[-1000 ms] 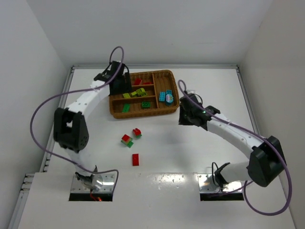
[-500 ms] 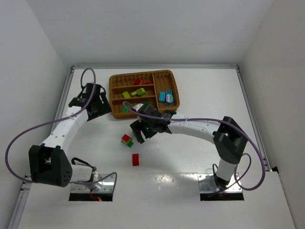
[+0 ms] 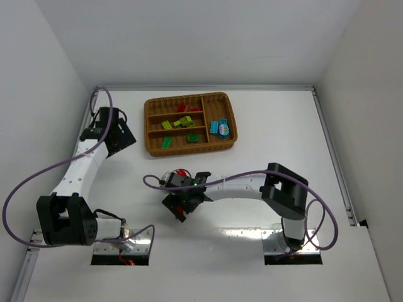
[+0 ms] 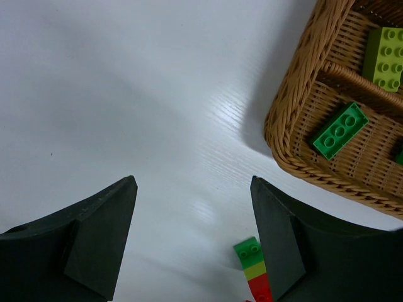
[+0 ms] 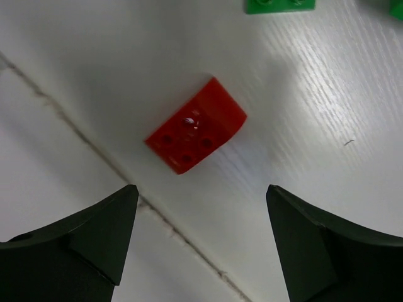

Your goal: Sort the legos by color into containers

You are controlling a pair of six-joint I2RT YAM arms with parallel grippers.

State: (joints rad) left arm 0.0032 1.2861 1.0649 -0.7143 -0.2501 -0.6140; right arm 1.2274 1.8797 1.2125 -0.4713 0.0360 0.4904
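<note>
My right gripper point(image 5: 201, 192) hangs low over the white table point(image 3: 283, 126) near its front edge. Its jaws are spread wide and hold nothing. 1 red lego point(image 5: 195, 134) lies flat on the table in line with the gap, touching neither finger. Anything moulded on its studs is too blurred to read. The edge of 1 green brick point(image 5: 280, 5) shows at the top of that wrist view.

My left gripper point(image 4: 192, 189) is off to the left, its jaws also wide apart and empty, above bare table just beside a corner of the wicker tray point(image 4: 289, 100). Through that wrist camera I see 1 green lego point(image 4: 340, 130) lying in the nearest slot and 1 yellow-green lego point(image 4: 387, 58) in the slot behind it. On the table, 1 small stack point(image 4: 255, 270) of green, yellow-green and red sits partly hidden by one of my fingers.

From above, the tray has 4 compartments: 3 long slots and 1 cross slot. The far slot holds red, the middle slot yellow-green, the near slot 2 green pieces, and the cross slot 2 cyan legos point(image 3: 219, 128). I cannot count the red and yellow-green ones surely
</note>
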